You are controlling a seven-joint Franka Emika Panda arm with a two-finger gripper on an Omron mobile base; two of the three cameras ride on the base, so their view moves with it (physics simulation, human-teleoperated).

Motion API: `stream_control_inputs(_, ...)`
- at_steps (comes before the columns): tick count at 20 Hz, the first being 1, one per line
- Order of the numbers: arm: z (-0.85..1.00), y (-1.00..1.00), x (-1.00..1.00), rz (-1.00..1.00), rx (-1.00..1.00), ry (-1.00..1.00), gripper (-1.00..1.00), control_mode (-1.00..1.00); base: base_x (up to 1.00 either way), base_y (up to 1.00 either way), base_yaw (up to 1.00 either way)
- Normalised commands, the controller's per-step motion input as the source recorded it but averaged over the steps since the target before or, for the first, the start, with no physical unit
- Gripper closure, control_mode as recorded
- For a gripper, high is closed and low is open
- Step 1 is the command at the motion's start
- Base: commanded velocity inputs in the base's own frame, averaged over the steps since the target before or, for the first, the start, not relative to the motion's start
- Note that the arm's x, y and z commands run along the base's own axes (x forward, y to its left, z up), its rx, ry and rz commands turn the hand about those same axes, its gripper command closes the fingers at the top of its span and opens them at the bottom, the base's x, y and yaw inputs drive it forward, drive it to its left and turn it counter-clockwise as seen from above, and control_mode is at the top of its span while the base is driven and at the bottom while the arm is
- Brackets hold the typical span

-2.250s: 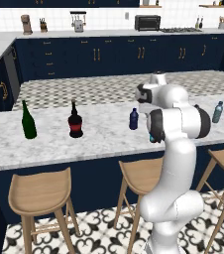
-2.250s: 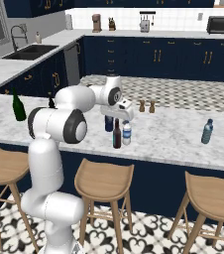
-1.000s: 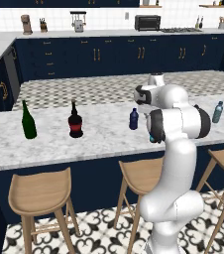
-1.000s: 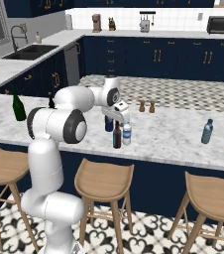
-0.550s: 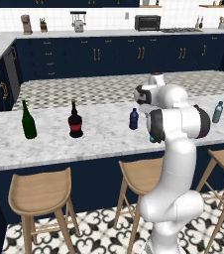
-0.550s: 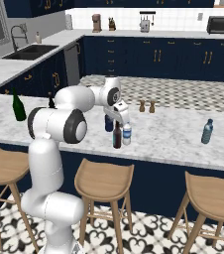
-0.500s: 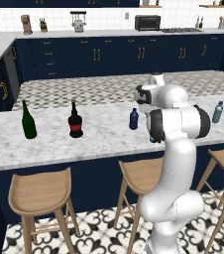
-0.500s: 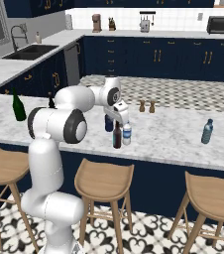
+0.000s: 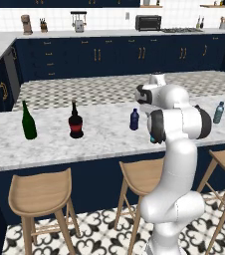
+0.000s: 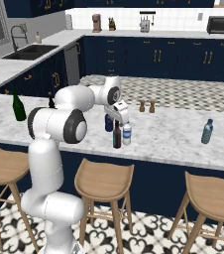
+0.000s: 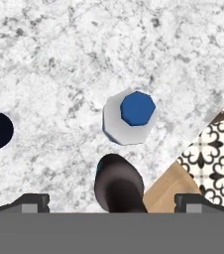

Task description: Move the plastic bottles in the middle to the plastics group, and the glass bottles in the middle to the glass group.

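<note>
1. Meanwhile, at the far left of the marble island counter [image 9: 99,144], the glass group waits: a dark-green wine bottle [image 9: 29,120] and, just beside it, a bulbous red-labelled bottle [image 9: 75,121].
2. Mid-counter, the robot's gripper [image 10: 120,112] hangs directly above the cluster to be sorted, its jaws spread wide and holding nothing.
3. Below it stand the stubby navy bottle [image 10: 108,122], the slim dark bottle [image 10: 117,136] and the pale blue-banded bottle [image 10: 127,134], close together near the counter's front edge.
4. Seen from the hand, the pale bottle's blue cap [image 11: 138,108] sits nearly centred, the dark bottle's top [image 11: 118,181] crowding the lower edge; the step looks like lining up a first pick.
5. Next, judging by this, the hand must descend and close on one bottle without knocking its neighbours.
6. Far right stands the plastics group's water bottle [image 10: 207,131], well apart.
7. Wooden stools [image 10: 104,179] line the patterned tile floor [image 9: 104,234]; navy cabinets [image 9: 114,55] back the kitchen.
</note>
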Motion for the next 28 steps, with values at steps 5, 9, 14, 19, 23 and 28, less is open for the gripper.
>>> stream_control_inputs(5, 0.0, -0.04, -0.11, 0.0, 0.0, 0.0, -1.0, -1.0, 0.0, 0.0, 0.0)
stream_control_inputs(9, 0.0, -0.07, -0.2, 0.0, 0.0, 0.0, -1.0, -1.0, 0.0, 0.0, 0.0)
stream_control_inputs(14, 0.0, 0.01, -0.09, 0.0, 0.0, 0.0, -1.0, -1.0, 0.0, 0.0, 0.0)
stream_control_inputs(19, 0.0, 0.08, 0.02, 0.0, 0.0, 0.0, -1.0, -1.0, 0.0, 0.0, 0.0)
stream_control_inputs(23, -0.07, 0.01, 0.27, 0.0, 0.0, -0.02, -1.0, -1.0, 0.0, 0.0, 0.0)
stream_control_inputs(28, -0.06, -0.02, 0.05, 0.0, 0.0, 0.0, -1.0, -1.0, 0.0, 0.0, 0.0)
